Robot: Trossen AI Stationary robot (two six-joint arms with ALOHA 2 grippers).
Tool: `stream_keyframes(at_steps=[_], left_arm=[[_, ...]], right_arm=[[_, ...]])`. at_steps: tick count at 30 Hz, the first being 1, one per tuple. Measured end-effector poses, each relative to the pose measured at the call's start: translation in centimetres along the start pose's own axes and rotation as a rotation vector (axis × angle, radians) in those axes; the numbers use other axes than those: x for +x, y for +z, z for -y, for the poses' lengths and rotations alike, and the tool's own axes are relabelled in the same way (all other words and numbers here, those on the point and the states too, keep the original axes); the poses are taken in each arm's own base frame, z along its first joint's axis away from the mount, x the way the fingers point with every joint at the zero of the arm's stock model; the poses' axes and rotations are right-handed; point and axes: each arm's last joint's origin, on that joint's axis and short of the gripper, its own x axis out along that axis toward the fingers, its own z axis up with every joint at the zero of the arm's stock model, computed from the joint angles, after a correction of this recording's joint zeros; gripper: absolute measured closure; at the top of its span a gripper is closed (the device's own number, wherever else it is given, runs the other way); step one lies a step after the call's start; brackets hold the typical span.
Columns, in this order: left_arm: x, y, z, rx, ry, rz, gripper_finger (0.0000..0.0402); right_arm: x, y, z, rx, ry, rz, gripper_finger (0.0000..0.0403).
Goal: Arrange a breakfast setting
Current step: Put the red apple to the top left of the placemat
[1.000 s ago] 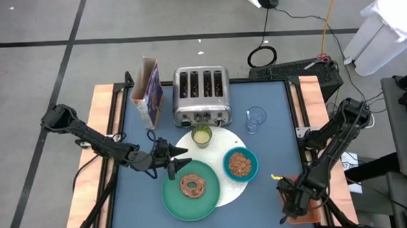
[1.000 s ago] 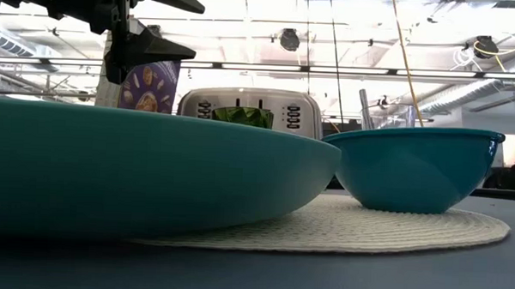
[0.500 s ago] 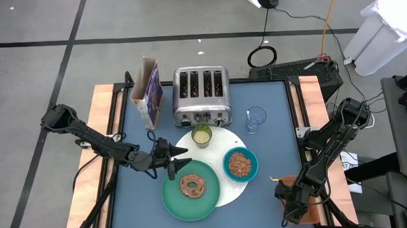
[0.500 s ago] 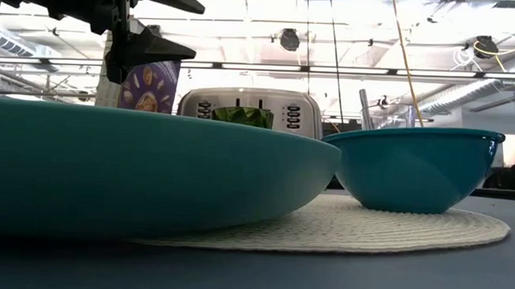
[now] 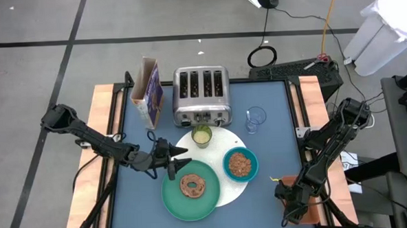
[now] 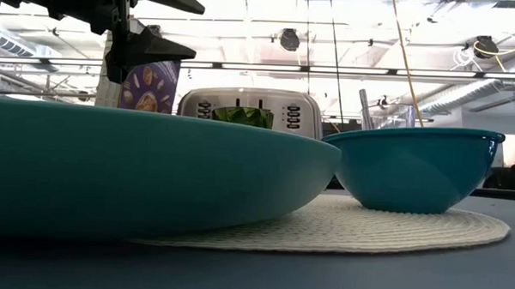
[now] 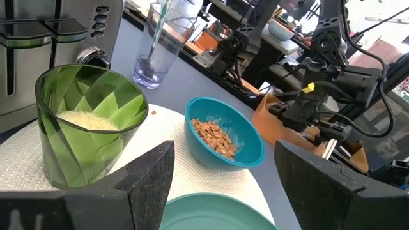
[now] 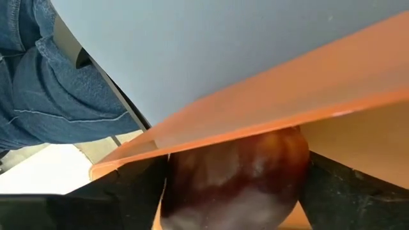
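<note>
The white round mat (image 5: 218, 142) carries the green plate (image 5: 173, 198) with the brown ring pastry (image 5: 191, 186), the teal bowl (image 5: 241, 164) of cereal and the yellow-green cup (image 5: 202, 135). The clear glass (image 5: 255, 120) stands to the right of the toaster with a spoon handle (image 7: 155, 35) in it. My left gripper (image 5: 182, 155) hangs open and empty over the plate's left rim. My right gripper (image 5: 289, 205) is down at the orange tray (image 5: 311, 211) at the near right, shut on the dark red fruit (image 8: 236, 172). My right gripper pinches the dark red fruit between its two fingers (image 8: 137, 191), one on each of two opposite sides (image 8: 176, 185). The orange tray's edge (image 8: 255, 121) hides the fruit's far part. I cannot tell whether the fruit is lifted or rests in the tray.
The silver four-slot toaster (image 5: 200, 95) and the purple cereal box (image 5: 148, 92) stand at the table's far side. A person in blue jeans (image 8: 45, 83) stands beyond the table by the right arm. Bare blue tabletop (image 5: 139, 206) lies to the left of the plate.
My right gripper has shifted a little toward the near edge at the orange tray, then kept still. My left gripper and the setting have not moved.
</note>
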Motion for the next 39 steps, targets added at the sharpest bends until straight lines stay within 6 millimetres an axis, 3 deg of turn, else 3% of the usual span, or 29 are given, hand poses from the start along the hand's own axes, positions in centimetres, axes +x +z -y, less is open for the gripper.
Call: stream_keyframes(at_steps=[6, 13, 28, 33, 39], left_arm=[[0.0, 0.0, 0.0, 0.000, 0.001, 0.001, 0.0128], [0.0, 0.0, 0.0, 0.000, 0.003, 0.003, 0.0128], [0.0, 0.5, 0.4, 0.080, -0.031, 0.053, 0.0128], [-0.1, 1.1, 0.8, 0.149, -0.064, 0.109, 0.0128], [-0.1, 1.4, 1.0, 0.201, -0.076, 0.139, 0.0128]], right_arm=[[-0.1, -0.1, 0.0, -0.001, 0.005, -0.007, 0.0153], [-1.3, -0.4, -0.3, 0.037, 0.049, -0.032, 0.0150], [-7.8, -2.3, -0.1, 0.222, 0.259, -0.055, 0.0150], [-10.0, -2.0, 0.0, 0.325, 0.412, 0.070, 0.0150], [-12.5, -0.7, 0.0, 0.455, 0.639, 0.363, 0.0150]])
